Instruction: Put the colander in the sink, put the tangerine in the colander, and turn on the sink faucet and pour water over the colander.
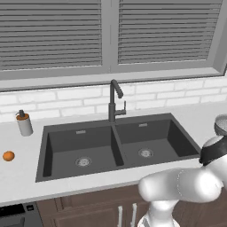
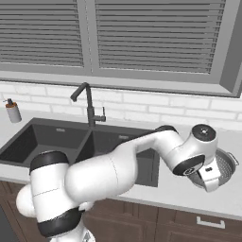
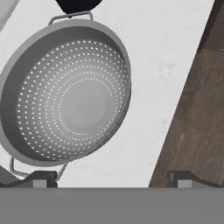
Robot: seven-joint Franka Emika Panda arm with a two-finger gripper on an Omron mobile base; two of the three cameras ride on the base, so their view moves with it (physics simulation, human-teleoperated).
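The colander (image 3: pixel 65 96), a round perforated silver bowl with two wire handles, sits empty on the white counter to the right of the sink (image 2: pixel 71 142); its rim also peeks in as the colander (image 1: pixel 221 124) and the colander (image 2: pixel 228 165). My gripper (image 3: pixel 113 180) hovers just above its near edge, open, with nothing between the fingers; the left fingertip (image 3: pixel 41 179) is beside one wire handle. The hand shows as the gripper (image 2: pixel 211 182). The tangerine (image 1: pixel 8 155) lies on the counter far left of the sink (image 1: pixel 115 146). The sink faucet (image 1: pixel 114 99) stands behind the divider, no water running.
A grey soap dispenser (image 1: pixel 24 123) stands at the back left of the counter. The counter's front edge and brown cabinet fronts (image 3: pixel 192 109) lie close beside the colander. A window with shut blinds (image 1: pixel 111 31) spans the wall behind.
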